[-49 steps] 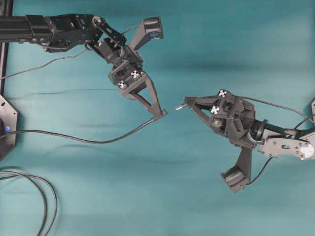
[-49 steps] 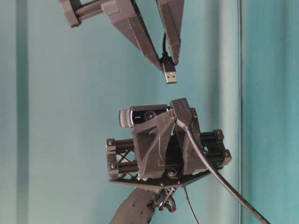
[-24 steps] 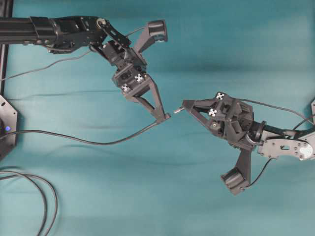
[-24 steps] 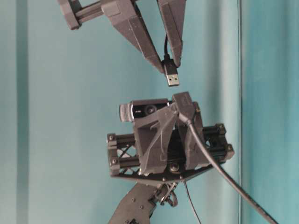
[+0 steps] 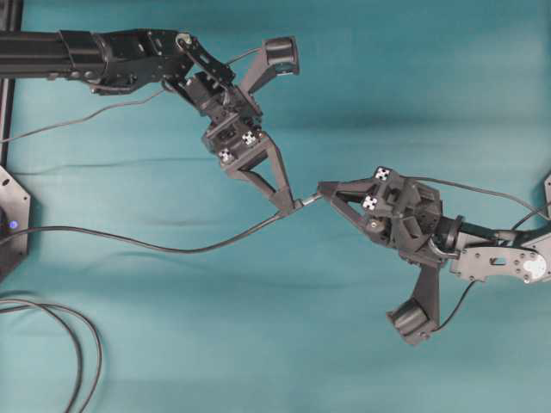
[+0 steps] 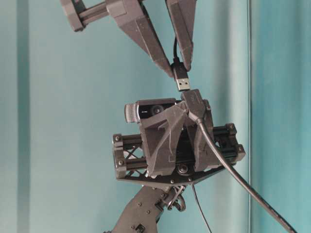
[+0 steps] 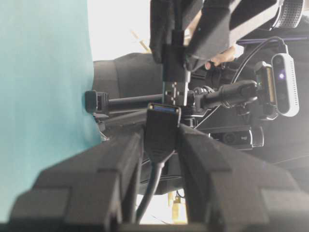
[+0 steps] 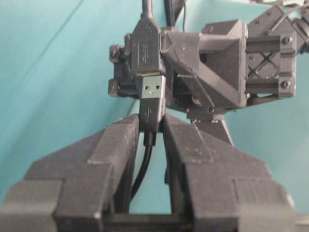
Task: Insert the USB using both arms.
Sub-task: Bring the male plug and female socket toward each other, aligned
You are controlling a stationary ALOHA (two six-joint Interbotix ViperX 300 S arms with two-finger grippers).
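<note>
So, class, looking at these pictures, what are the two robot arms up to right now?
The right gripper is shut on the USB, and the left gripper is shut on the black socket that ends another thin cable. Both are held above the teal cloth. The plug's silver tip sits right at the socket's mouth and looks lined up, but most of the metal still shows, so it is not pushed home.

I see a teal cloth (image 5: 344, 344) covering the table, lightly creased, with bright white light behind it from my left wrist view.
</note>
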